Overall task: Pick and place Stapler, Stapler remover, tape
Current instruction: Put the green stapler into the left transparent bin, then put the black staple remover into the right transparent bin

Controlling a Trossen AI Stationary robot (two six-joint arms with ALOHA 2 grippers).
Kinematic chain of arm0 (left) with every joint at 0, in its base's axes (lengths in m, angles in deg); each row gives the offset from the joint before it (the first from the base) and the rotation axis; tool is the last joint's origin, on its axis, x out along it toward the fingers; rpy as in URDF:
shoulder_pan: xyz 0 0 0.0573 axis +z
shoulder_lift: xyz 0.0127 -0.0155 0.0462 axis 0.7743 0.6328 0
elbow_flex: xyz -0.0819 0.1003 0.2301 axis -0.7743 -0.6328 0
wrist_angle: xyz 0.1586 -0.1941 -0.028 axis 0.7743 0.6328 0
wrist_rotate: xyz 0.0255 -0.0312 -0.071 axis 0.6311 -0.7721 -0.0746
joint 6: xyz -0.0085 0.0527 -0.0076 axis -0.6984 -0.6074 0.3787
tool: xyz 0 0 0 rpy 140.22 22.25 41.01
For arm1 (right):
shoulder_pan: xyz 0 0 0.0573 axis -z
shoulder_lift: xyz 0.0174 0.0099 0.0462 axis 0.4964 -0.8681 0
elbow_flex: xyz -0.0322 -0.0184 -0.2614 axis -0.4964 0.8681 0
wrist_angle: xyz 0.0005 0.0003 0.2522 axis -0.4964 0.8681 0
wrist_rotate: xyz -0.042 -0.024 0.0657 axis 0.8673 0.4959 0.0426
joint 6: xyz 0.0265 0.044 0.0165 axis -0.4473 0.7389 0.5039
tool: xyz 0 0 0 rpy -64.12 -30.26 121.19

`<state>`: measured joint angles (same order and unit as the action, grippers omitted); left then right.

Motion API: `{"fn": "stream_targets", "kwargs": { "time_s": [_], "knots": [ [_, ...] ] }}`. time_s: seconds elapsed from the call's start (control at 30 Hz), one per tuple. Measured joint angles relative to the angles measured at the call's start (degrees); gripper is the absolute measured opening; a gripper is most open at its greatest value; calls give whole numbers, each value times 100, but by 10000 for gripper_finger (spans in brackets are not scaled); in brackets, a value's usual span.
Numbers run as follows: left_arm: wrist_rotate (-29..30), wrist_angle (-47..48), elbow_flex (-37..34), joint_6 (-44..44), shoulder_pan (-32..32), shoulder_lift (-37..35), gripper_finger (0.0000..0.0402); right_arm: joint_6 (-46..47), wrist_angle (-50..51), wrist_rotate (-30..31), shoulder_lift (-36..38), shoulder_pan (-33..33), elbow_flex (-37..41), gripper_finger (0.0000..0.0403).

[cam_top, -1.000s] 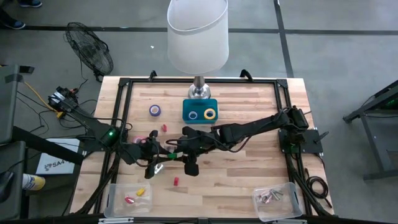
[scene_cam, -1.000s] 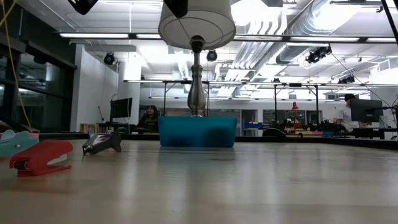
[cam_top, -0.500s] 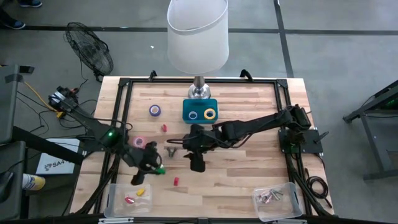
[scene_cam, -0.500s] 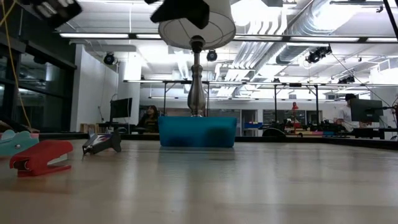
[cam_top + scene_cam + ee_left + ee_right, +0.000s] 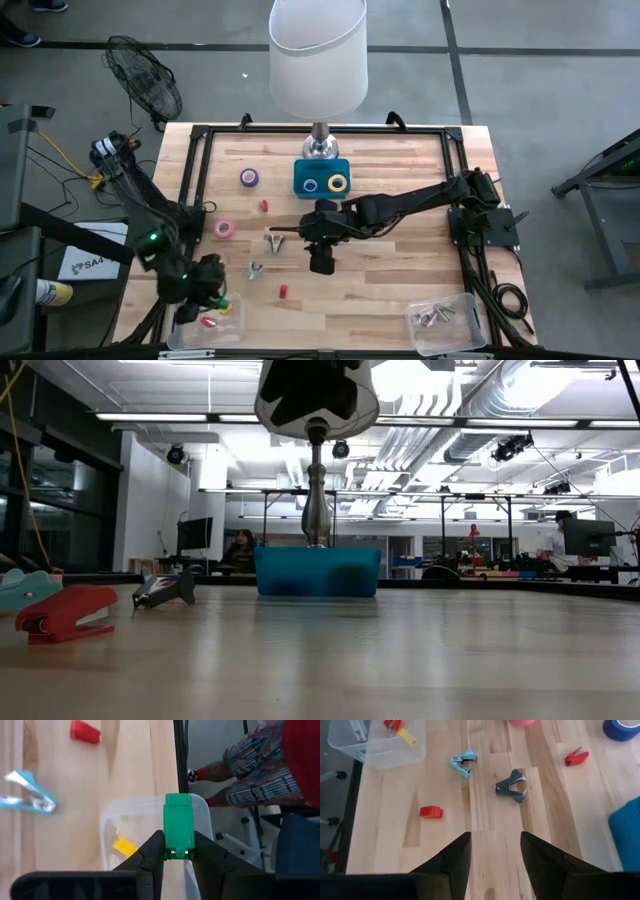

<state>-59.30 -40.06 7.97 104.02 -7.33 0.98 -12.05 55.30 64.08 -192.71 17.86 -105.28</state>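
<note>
Left wrist view shows the left gripper [image 5: 178, 851] clamped on a green stapler [image 5: 179, 826], held end-up directly over the clear bin [image 5: 107, 820] so that a release would drop it inside; a yellow stapler [image 5: 123, 846] already lies in that bin, which suggests this bin collects the staplers. In the high view the left gripper [image 5: 203, 290] hangs at the bin's [image 5: 184, 322] upper edge, at the near-left corner of the table [image 5: 390, 305], with the green stapler [image 5: 220, 300] just over the rim. The right gripper [image 5: 492, 851] hovers near the table's centre with its fingers moderately apart and nothing between them, aimed at the work still on the boards. Relative to the lamp [image 5: 318, 60] at the table's far edge: a blue tray [image 5: 322, 176] sits at the lamp's base and holds two tape rolls; a purple roll [image 5: 249, 178] lies left of the tray and a pink roll [image 5: 225, 228] nearer the left rail. A dark remover [image 5: 512, 785] and a teal remover [image 5: 463, 759] lie apart on the wood between the right gripper and the bin, with a red stapler [image 5: 430, 812] loose nearby and a second red stapler [image 5: 576, 755] toward the tray. The second bin [image 5: 445, 318] at the near-right corner holds metallic items, probably removers, so the right arm appears positioned to serve it.
</note>
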Motion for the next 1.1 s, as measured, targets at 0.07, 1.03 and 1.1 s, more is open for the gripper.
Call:
{"fn": "stream_targets", "kwargs": {
  "time_s": [0.07,1.03,1.1],
  "knots": [
    [221,-7,0,380,-283,72,77,2,31,26,0,0,0,162],
    [-218,-422,0,1573,-830,1252,141,197,63,170,0,-11,0,161],
    [-242,-432,0,1558,-830,1252,160,197,63,170,0,-11,0,162]
  ]
}}
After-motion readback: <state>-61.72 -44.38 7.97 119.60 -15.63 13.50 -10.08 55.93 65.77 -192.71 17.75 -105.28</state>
